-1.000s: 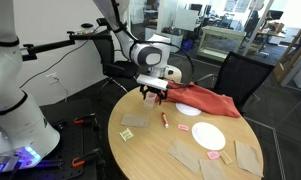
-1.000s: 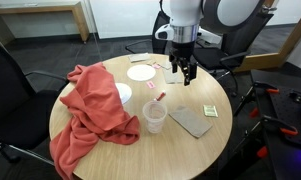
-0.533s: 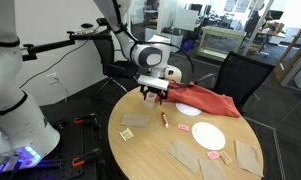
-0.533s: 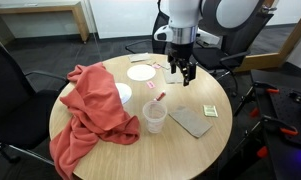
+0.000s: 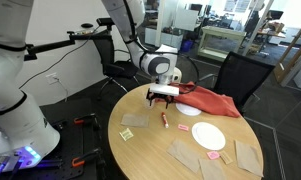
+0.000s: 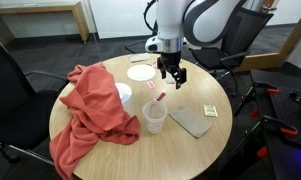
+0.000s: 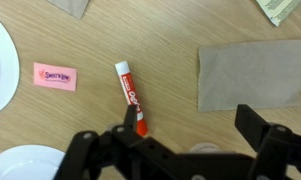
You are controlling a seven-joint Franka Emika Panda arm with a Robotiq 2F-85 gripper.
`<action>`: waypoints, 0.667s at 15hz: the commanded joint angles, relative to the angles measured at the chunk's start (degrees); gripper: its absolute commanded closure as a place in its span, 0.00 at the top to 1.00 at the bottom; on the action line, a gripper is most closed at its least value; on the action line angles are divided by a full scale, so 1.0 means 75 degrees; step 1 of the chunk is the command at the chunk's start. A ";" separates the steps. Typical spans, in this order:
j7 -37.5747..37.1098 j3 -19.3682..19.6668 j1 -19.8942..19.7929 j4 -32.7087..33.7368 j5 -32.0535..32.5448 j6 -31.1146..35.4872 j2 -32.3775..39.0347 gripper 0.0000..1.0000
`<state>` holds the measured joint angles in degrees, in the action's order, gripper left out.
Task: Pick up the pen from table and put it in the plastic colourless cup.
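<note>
The pen (image 7: 131, 97) lies flat on the bare wood of the bench (image 6: 175, 150), slanted in the wrist view with its white end pointing away from the camera and its red end reaching down towards the dark fingers (image 7: 275, 140). The fingers are spread wide apart and grip nothing; they hang above the pen without touching it. In an exterior view the pen (image 6: 157, 98) sits just beside the plastic colourless cup (image 6: 153, 116), between that cup and the white plate (image 6: 142, 72). A pink tag (image 7: 54, 76) lies near the pen on its plate side, and a flat grey-brown pad (image 7: 252, 75) lies on the opposite side, well apart. A red cloth (image 6: 90, 112) is heaped over the bench edge beyond the cup
</note>
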<state>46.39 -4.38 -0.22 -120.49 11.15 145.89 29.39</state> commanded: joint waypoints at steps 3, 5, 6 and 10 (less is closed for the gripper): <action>0.1020 -0.0240 -0.0256 0.1175 0.0178 -0.0181 0.1143 1.00; 0.1164 -0.0188 -0.0208 0.1457 0.0247 -0.0047 0.1480 1.00; 0.1200 -0.0170 -0.0194 0.1621 0.0260 -0.0031 0.1653 1.00; 0.1164 -0.0195 -0.0208 0.2221 0.0298 -0.0064 0.2233 1.00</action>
<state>54.16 -5.18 -1.09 -108.09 12.51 145.84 42.78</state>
